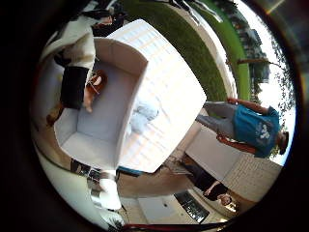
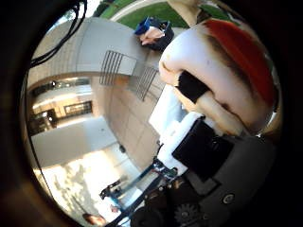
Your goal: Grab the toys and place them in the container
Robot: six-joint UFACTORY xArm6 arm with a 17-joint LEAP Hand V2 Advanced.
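Little finger side palm view shows a white slatted table bearing a smooth white box – open, square-walled – over which the hand curls its fingers round a soft cream, red-patched plush toy, a pale blue toy beside the box.

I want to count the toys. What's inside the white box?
Inside the white box, an orange-brown toy shows beside the hand. The hand holding a plush toy covers one corner, so that part is hidden.
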